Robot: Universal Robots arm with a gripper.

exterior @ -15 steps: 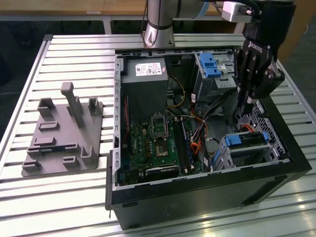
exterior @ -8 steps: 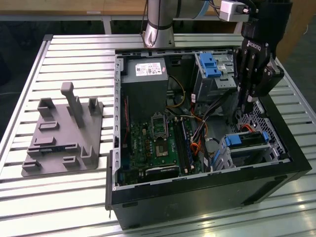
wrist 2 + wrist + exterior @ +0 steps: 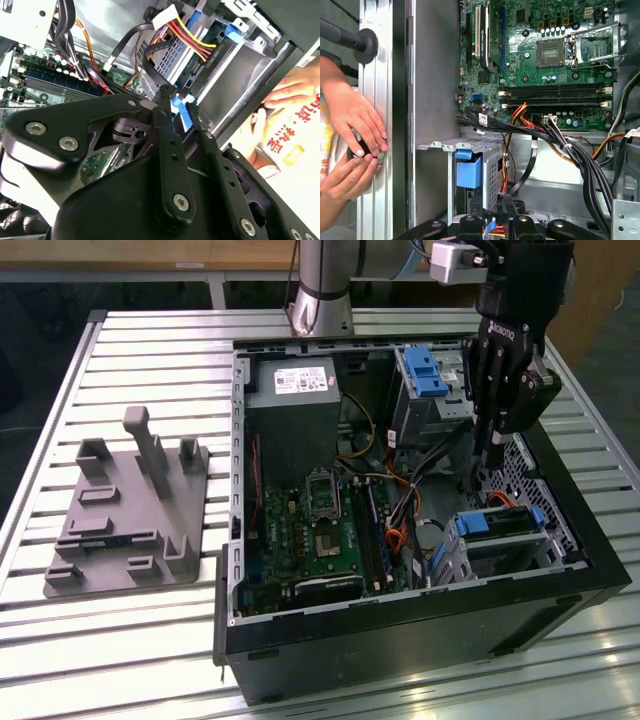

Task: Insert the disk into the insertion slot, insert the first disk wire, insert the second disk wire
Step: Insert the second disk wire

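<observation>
Exterior view: the black open computer case (image 3: pixel 400 650) sits on the slatted metal worktop (image 3: pixel 140 640). The silver, blue-framed disk (image 3: pixel 500 524) is seated in the grey perforated insertion slot (image 3: pixel 512 558), in the case's corner. In the second wrist view the gripper (image 3: pixel 178 97) is narrowed, pinching a flat blue wire (image 3: pixel 181 114). A person's hand (image 3: pixel 355 125) rests on a worktop slat beside the case.

A slatted metal table (image 3: pixel 100 660) fronts wooden furniture (image 3: pixel 120 252).
</observation>
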